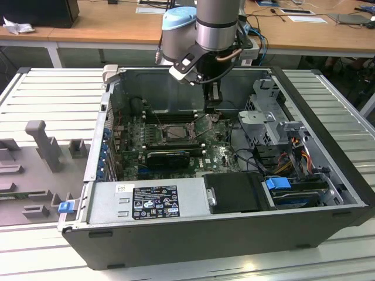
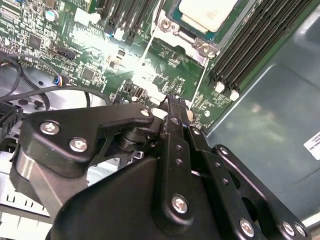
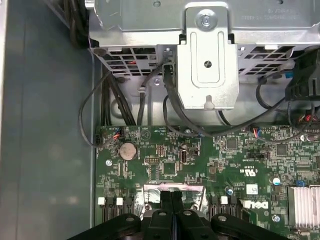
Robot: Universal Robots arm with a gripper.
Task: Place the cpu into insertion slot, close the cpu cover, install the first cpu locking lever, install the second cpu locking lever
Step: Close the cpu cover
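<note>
While pincer (image 2: 172, 100) hangs closed, cpu (image 2: 207, 12) lies nearby, apart

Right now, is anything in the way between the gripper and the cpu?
Nothing visible does. In the second wrist view the gripper hangs over open board just beside the slot, with only low board parts between them. The cpu already sits in the slot, its pale face uncovered.

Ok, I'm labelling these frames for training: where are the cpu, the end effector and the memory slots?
cpu (image 2: 207, 12): second wrist view, pale metal face.
end effector (image 3: 171, 196): first wrist view, between its fingertips.
memory slots (image 2: 250, 41): second wrist view, one of the long black slots.
</note>
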